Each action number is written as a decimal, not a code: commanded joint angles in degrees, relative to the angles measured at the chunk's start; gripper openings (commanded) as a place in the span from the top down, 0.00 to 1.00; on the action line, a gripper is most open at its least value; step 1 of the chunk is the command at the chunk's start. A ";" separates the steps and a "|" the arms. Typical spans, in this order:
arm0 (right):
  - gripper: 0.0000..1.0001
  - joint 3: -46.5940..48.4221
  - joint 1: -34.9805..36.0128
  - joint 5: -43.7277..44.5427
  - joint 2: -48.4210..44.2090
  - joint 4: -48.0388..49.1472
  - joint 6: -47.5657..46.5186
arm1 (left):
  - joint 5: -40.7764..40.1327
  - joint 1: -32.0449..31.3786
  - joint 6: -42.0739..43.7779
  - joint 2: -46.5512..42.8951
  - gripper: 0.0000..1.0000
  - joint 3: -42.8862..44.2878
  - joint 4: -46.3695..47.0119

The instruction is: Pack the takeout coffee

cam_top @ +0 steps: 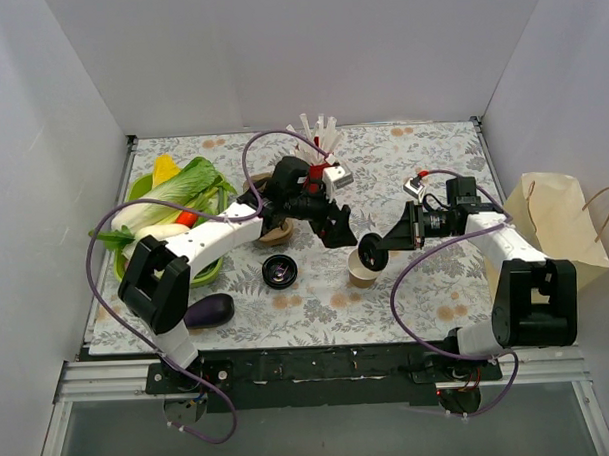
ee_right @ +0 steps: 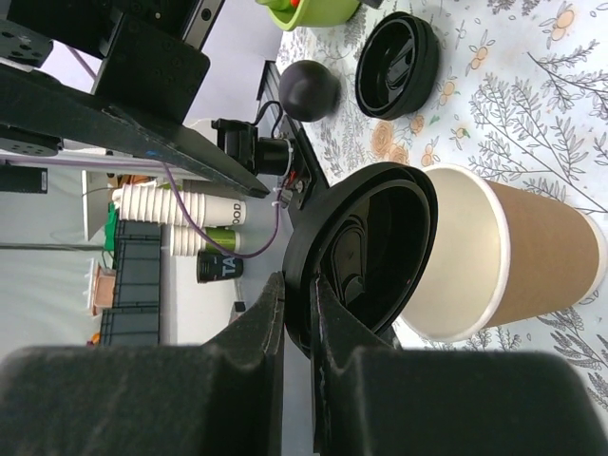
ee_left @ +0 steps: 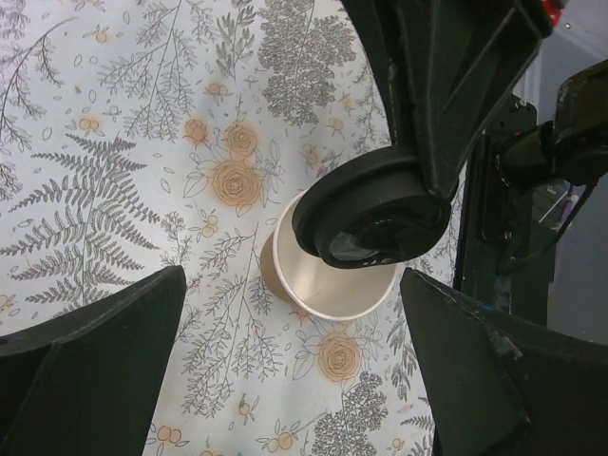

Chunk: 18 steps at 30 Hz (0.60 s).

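Note:
The takeout coffee [cam_top: 361,270] is a tan-brown paper cup standing upright and uncovered on the floral cloth, right of centre. It also shows in the wrist views [ee_left: 285,275] [ee_right: 532,258]. My right gripper [cam_top: 387,247] [ee_right: 302,296] is shut on the rim of a black lid [cam_top: 373,254] [ee_right: 366,249]. It holds the lid tilted on edge, just over the cup's mouth. The lid [ee_left: 372,217] covers part of the cup's opening in the left wrist view. My left gripper [cam_top: 337,233] [ee_left: 293,287] hangs open just behind and above the cup, with nothing between its fingers.
A second black lid [cam_top: 280,272] [ee_right: 397,65] lies on the cloth left of the cup. A dark eggplant [cam_top: 208,310] lies near the front left. A green bowl [cam_top: 201,274] of vegetables stands at the left, a red cup of straws [cam_top: 319,137] at the back, a paper bag [cam_top: 559,219] at the right.

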 commanded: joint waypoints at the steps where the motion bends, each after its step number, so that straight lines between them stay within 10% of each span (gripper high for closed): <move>1: 0.91 -0.50 0.01 1.07 1.07 2.01 1.97 | -2.30 -0.40 -3.82 1.42 0.02 -0.34 3.28; 18: 0.84 -2.08 0.01 3.44 3.27 3.42 4.70 | 0.60 -0.75 -6.54 4.50 0.02 -1.13 6.54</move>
